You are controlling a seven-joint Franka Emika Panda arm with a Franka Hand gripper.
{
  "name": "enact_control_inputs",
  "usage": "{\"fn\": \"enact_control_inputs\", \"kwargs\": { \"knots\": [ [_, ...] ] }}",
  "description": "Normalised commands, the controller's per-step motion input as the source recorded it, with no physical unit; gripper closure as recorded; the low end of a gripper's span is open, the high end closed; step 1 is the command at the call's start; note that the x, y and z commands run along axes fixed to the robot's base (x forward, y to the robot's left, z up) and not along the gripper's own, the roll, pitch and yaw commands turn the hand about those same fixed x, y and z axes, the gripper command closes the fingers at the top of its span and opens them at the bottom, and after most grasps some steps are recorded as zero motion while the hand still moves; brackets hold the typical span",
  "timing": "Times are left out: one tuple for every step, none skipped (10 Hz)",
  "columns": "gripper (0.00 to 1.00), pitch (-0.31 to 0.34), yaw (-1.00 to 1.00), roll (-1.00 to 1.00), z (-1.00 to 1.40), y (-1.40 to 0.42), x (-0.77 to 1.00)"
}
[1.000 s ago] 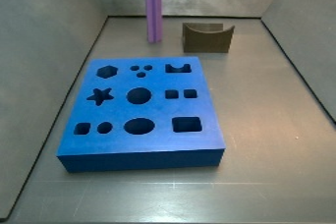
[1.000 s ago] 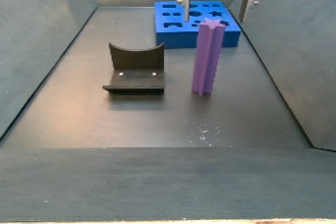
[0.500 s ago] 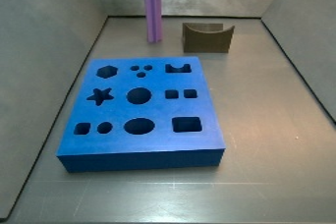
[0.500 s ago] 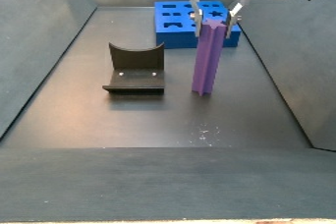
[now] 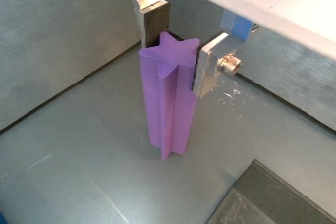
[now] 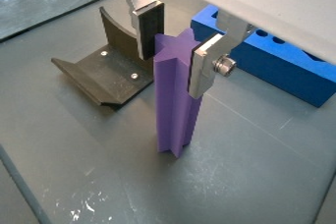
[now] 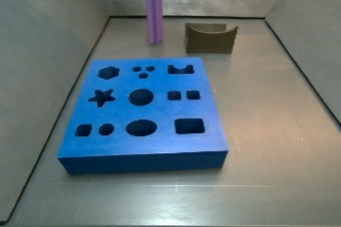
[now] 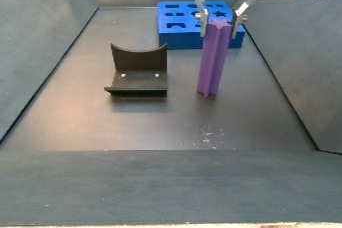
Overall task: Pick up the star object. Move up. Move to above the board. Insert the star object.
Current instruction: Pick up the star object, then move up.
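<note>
Gripper [image 6: 176, 37] at the top of the upright star object [image 6: 175, 100], jaws on either side of it; they clamp it. Board [image 6: 269, 59] behind.

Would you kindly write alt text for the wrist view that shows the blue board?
The gripper straddles the top of the upright purple star object, one silver finger on each side, both in contact with it. The star object stands on the grey floor, with the dark fixture and the blue board behind it.
</note>
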Motion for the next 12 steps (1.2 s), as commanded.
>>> {"fn": "enact_control_inputs", "kwargs": {
  "knots": [
    [1.0,0.0,0.0,0.0,0.0,0.0,0.0],
    [1.0,0.0,0.0,0.0,0.0,0.0,0.0],
    [1.0,0.0,0.0,0.0,0.0,0.0,0.0],
    [1.0,0.0,0.0,0.0,0.0,0.0,0.0],
    [1.0,0.0,0.0,0.0,0.0,0.0,0.0],
    [1.0,0.0,0.0,0.0,0.0,0.0,0.0],
    [1.0,0.0,0.0,0.0,0.0,0.0,0.0],
    [1.0,0.0,0.0,0.0,0.83,0.0,0.0],
    [1.0,0.005,0.02,-0.01,0.81,-0.03,0.04],
    [1.0,0.036,0.02,-0.04,0.71,-0.04,0.02],
    [1.0,0.05,0.02,-0.06,0.55,-0.02,0.02],
    [1.0,0.056,0.01,-0.09,0.42,-0.01,0.02]
  ]
}}
